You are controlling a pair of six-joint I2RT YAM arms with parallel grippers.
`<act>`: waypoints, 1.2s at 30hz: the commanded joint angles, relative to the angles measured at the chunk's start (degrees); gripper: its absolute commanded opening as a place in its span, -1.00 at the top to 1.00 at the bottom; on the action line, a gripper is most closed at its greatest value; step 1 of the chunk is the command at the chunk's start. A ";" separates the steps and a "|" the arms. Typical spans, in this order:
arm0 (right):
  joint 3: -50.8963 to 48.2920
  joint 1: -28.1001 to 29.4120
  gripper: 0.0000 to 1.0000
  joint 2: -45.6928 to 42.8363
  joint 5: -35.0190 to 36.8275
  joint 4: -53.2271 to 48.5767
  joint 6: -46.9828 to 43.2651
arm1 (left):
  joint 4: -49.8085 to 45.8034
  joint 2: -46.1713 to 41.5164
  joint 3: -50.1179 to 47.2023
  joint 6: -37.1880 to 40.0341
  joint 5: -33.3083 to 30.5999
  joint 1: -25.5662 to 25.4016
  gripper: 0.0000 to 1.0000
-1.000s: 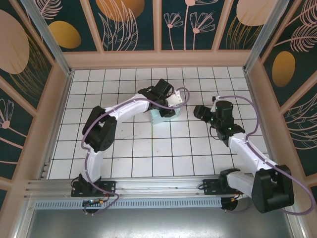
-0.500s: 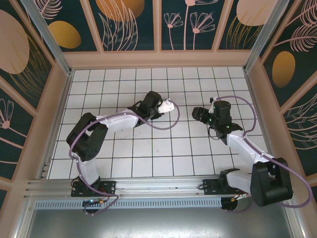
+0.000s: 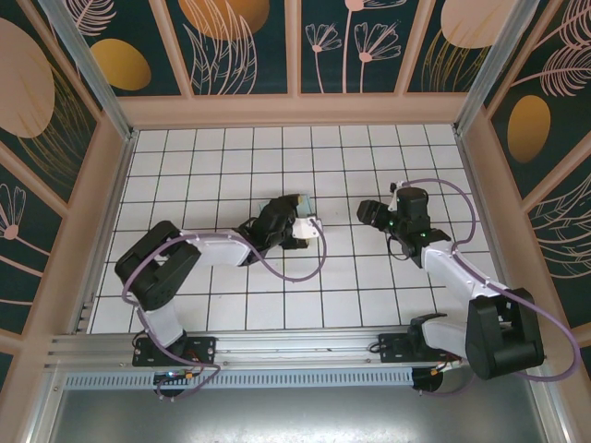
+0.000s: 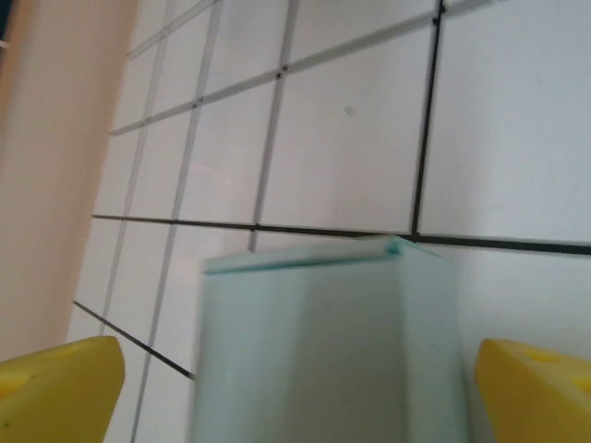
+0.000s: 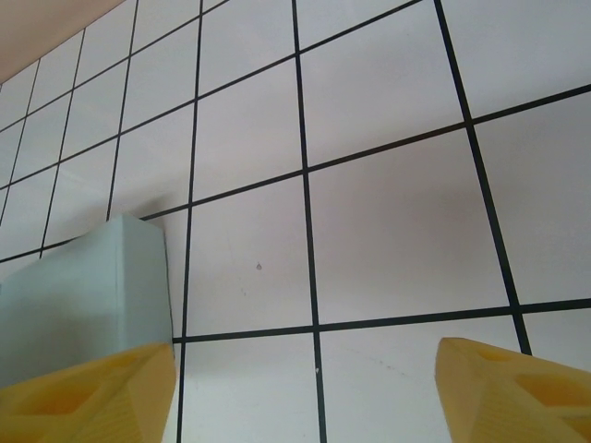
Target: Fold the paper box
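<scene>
On the white tiled desk, in the view from above, the pale aqua thin-card paper box lies near the middle. Most of it is covered by the left gripper, which sits low at the box (I judge in order to take or press a folded panel). The right gripper hangs apart to the right and faces the box, probably kept ready to help. Too little of the card shows here to tell its long axis.

In the left wrist view the box stands as a block between the yellow fingertips. The left gripper is wide open, with a gap on each side, and holds nothing. The upper edge of the box runs across from one finger toward the other, so closing would meet its two side walls.

In the right wrist view the right gripper is also wide open and empty. The box is at the left with one corner edge upright, and bare tiles lie between the fingers.
</scene>
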 commanded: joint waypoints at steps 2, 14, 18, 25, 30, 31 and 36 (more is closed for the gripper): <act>1.43 -0.85 -0.62 -0.44 0.36 3.34 -0.46 | 11.49 -8.39 -4.32 -13.24 0.54 0.97 -0.98; -1.43 -3.63 -0.81 -2.21 13.60 13.10 -6.75 | 18.06 -24.65 -17.18 -46.93 -10.52 19.79 -0.97; -6.79 -4.02 -0.81 -3.41 23.40 23.72 -14.63 | 13.76 -26.23 -19.61 -49.83 -14.75 26.50 -0.98; -23.17 -7.91 -0.84 -0.94 28.34 53.36 -22.09 | 21.20 -25.15 -26.78 -50.71 -16.36 36.75 -0.97; -27.76 -11.71 -0.93 7.82 21.09 72.53 -20.87 | 36.53 -16.71 -30.20 -50.78 -12.76 40.56 -0.97; -27.10 -11.70 -0.93 8.98 20.60 73.11 -21.63 | 39.84 -15.20 -30.97 -51.87 -12.40 41.56 -0.98; -26.54 -12.75 -0.98 22.96 16.52 87.06 -23.10 | 46.43 -13.26 -34.24 -53.07 -5.85 44.40 -0.98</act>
